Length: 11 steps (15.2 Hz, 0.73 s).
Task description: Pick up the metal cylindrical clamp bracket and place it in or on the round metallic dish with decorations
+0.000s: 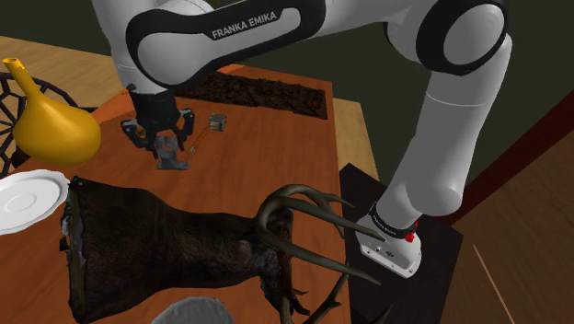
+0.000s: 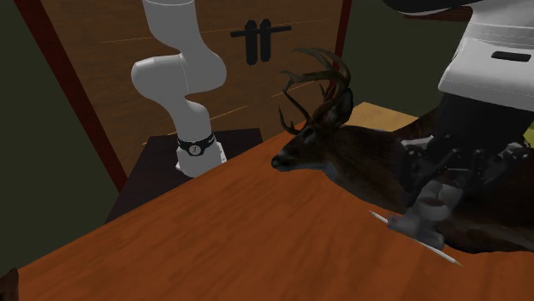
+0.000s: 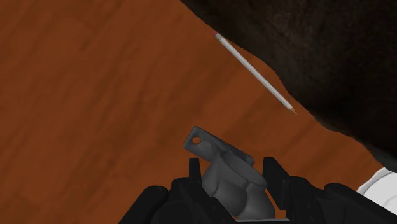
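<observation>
One all-black gripper (image 1: 170,149) is seen, shoulder view, clamped on the grey cylindrical clamp bracket (image 1: 173,162), well apart from the round white dish (image 1: 28,201); second exterior view, it is held low over the orange-brown table (image 2: 214,231); wrist view, it is clasped centrally, presumably for steady carrying.

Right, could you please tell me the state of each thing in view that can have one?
Gripper: shut on the bracket.
Bracket: clasped by the gripper, low by the table; cannot tell if lifted.
Dish: on the table, bare where it shows.
Pencil: lying flat beside the deer head.
Deer head: lying on the table.
Jug: upright.
</observation>
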Available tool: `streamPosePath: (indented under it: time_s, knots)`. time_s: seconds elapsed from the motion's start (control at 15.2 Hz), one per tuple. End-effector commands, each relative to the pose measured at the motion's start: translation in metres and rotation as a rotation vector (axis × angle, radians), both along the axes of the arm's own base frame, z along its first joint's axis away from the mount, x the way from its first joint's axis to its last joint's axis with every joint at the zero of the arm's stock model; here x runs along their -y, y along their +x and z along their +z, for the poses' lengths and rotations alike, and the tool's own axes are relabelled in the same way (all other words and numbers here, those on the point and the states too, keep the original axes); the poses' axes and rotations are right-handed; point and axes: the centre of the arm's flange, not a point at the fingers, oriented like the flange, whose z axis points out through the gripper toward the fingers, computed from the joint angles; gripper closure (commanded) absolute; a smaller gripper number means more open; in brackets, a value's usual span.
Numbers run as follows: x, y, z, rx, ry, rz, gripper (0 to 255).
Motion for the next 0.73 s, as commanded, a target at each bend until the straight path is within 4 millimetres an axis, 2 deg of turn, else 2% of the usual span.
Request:
streamPosePath:
  time_s: [0.0, 0.66]
  knots:
    - [-0.013, -0.023, 0.001, 0.000, 0.000, -0.001, 255]
    - [-0.075, -0.140, 0.006, 0.000, 0.000, -0.001, 255]
